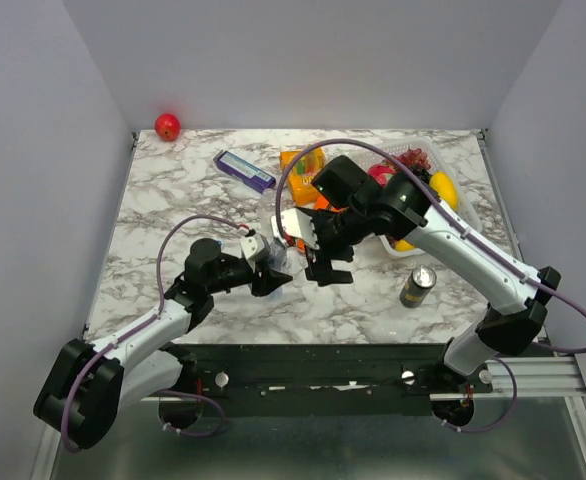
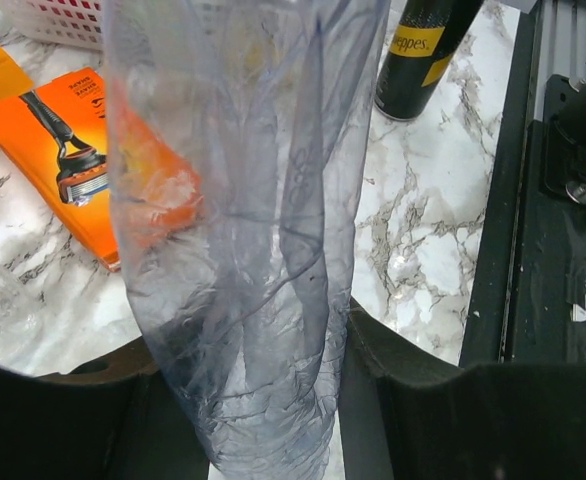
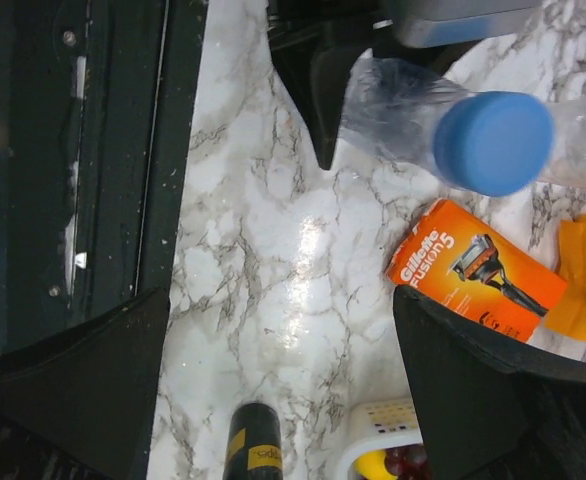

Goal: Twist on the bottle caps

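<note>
At left tool: bottle clamped, cap facing right tool.

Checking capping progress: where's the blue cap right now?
Right wrist view, upper right: the blue cap sits at the neck end of the clear bottle held by the left end effector, just above the orange razor box.

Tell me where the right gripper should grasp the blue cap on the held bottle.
Probably its round side wall, coming from above along the neck axis: the blue cap faces the open right gripper, while the left gripper clamps the bottle body.
</note>
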